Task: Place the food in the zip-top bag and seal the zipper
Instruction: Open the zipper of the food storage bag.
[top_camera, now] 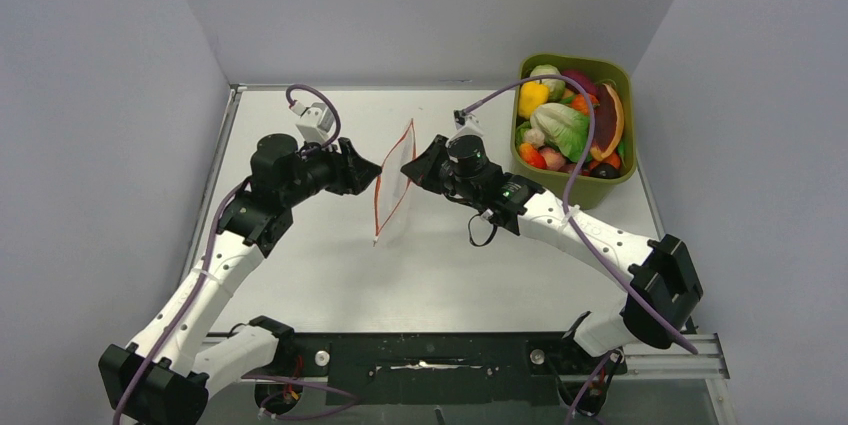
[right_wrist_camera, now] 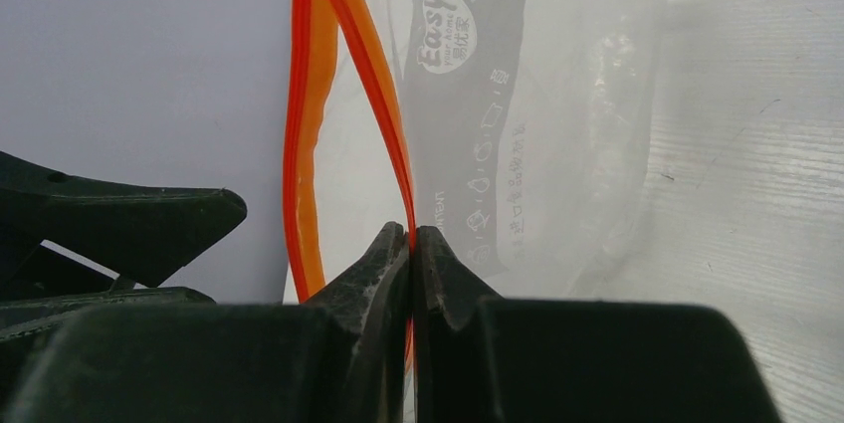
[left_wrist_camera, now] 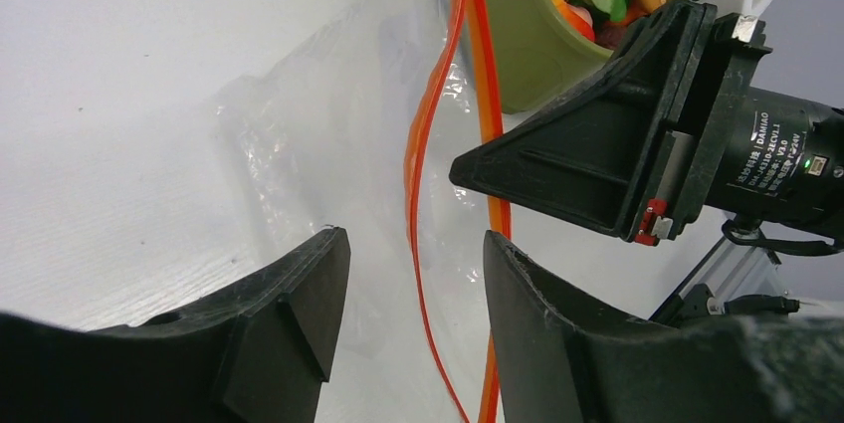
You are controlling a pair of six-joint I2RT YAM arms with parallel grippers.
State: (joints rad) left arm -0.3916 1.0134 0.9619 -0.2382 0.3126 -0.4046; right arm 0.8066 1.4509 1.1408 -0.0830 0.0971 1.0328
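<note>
Two orange-red lips of the zipper (right_wrist_camera: 383, 95) stood parted along the mouth of the thin clear crinkly zip-top bag (top_camera: 393, 185). The bag hung left of the olive-green rectangular plastic tub (top_camera: 585, 190), where the glossy toy food (top_camera: 565, 125) lay heaped. On the tub side, the right gripper (right_wrist_camera: 411, 234) was pinched tight on one lip. On the far side from the tub, the left gripper (left_wrist_camera: 413, 244) had its jaws apart astride the other lip, which ran lengthwise between them. The mouth's far end slanted toward the tub.

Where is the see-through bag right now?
From the top camera, the bag hangs upright mid-table between the left gripper and the right gripper, which pinches its orange edge; the green tub sits to its right.
</note>
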